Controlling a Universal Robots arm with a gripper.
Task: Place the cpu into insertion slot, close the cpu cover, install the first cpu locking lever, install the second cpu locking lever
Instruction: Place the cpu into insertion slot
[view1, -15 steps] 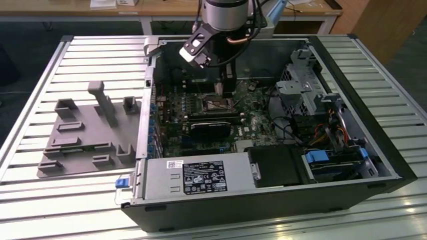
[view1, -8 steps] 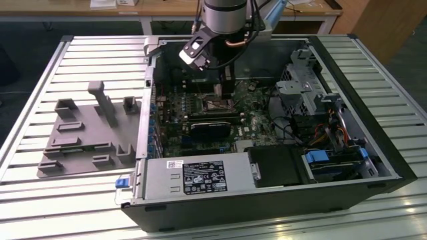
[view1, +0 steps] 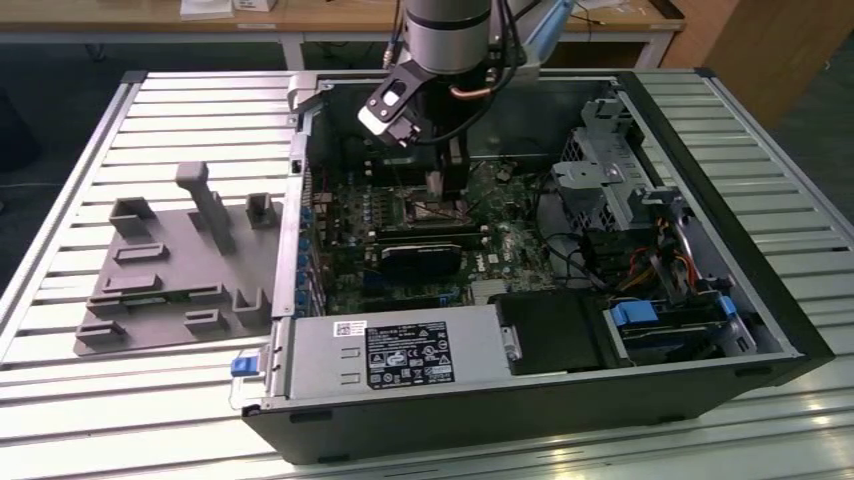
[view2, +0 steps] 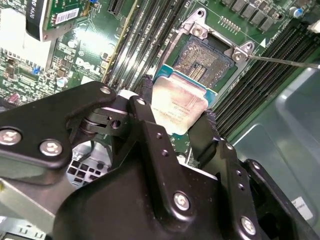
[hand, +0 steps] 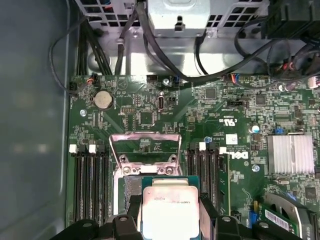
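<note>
My gripper (view1: 445, 192) reaches down into the open computer case over the green board. In both wrist views its black fingers (view2: 142, 107) are shut on the cpu (view2: 177, 102), a pale silvery square chip (hand: 167, 210). The cpu hangs tilted just above the insertion slot (view2: 202, 57), covering one edge of it, and most of the dark pin field is bare. The cpu cover (hand: 145, 147), a silvery frame with a square window, stands flipped open on the far side of the slot (hand: 131, 187). A thin locking lever (view2: 280, 61) sticks out beside the slot.
Long black memory slots (hand: 90, 185) flank the socket. A black card with a fan (view1: 420, 262), the power supply (view1: 387, 352) and a drive cage (view1: 607, 170) with cables crowd the case. A grey fixture plate (view1: 174, 265) lies on the exterior view's left.
</note>
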